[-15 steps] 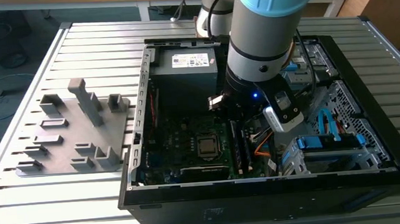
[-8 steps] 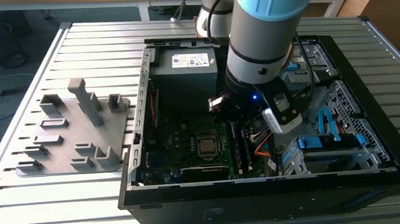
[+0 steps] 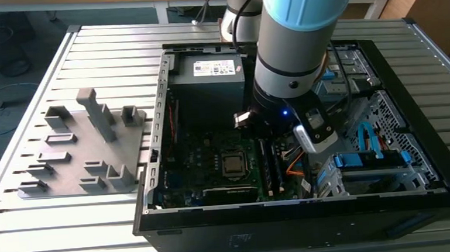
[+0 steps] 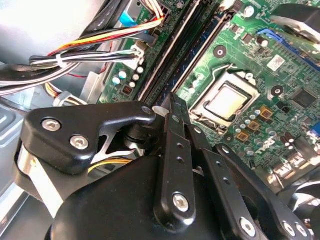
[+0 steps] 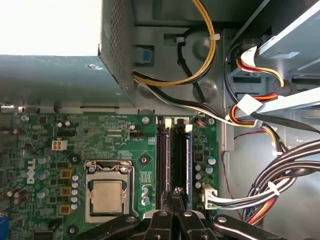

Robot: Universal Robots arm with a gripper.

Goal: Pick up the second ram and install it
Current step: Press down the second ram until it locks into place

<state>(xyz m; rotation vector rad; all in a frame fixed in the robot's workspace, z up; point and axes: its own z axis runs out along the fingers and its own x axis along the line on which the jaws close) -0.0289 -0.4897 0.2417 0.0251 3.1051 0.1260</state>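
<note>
The second ram (image 5: 176, 160) is a long dark stick lying along its slot on the green motherboard (image 5: 50, 170), beside the other similar stick (image 5: 162, 160). My gripper (image 5: 177, 192) is shut, and its joined fingertips rest on the top edge of the second ram at one end. In the second wrist view the black fingers (image 4: 176, 145) converge on that stick (image 4: 200, 52) at the gripper (image 4: 170, 100) tip. In the exterior view the gripper (image 3: 266, 135) hangs inside the open computer case (image 3: 293, 215), just above the memory slots (image 3: 271, 164).
The power-supply box (image 3: 206, 80) sits beyond the slots. The processor socket (image 5: 106, 195) lies beside them, and cable bundles (image 5: 280, 175) run on the other side. A grey holder plate with blocks (image 3: 82, 152) stands on the slatted table at the exterior view's left. Drive cages (image 3: 368, 164) fill the case's right.
</note>
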